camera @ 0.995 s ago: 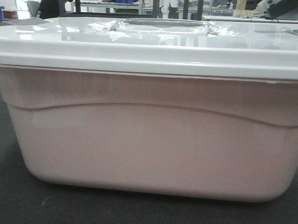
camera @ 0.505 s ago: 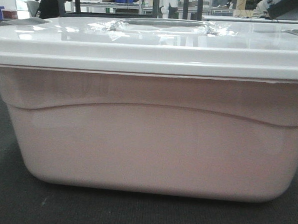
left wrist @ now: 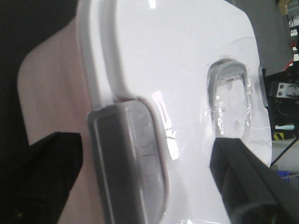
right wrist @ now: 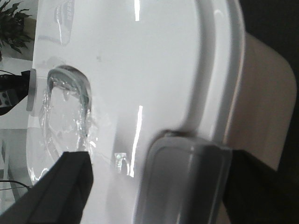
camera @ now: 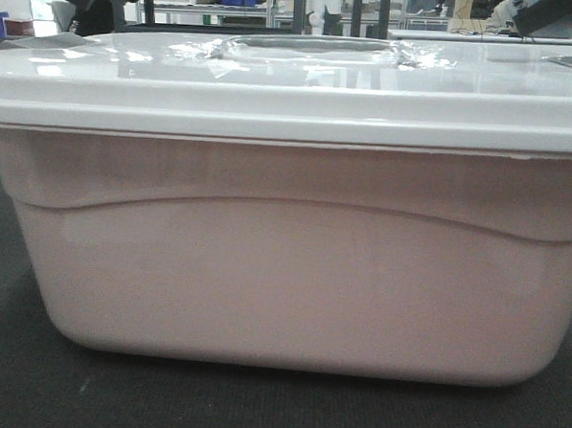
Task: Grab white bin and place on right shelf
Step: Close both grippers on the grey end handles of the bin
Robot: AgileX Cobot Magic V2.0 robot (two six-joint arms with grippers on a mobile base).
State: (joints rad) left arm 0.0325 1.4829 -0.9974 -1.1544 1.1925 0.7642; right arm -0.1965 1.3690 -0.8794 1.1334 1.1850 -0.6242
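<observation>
From the front I see the bin (camera: 293, 272) sitting on the dark floor (camera: 257, 409), its pink side filling the picture. Only the wrist views show its lid ends from above. My left gripper (left wrist: 140, 144) is wide open and holds nothing, with a gray clip (left wrist: 128, 163) between its jaws. My right gripper (right wrist: 161, 156) is just as open and empty around the other clip (right wrist: 187, 182).

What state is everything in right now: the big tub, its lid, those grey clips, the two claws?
Milky pinkish-white plastic bin: upright on the dark floor.
Glossy white lid: on, closed.
Grey end clips: both folded down over the lid's rim.
Left gripper: open, straddling one clip.
Right gripper: open, straddling the other clip.
</observation>
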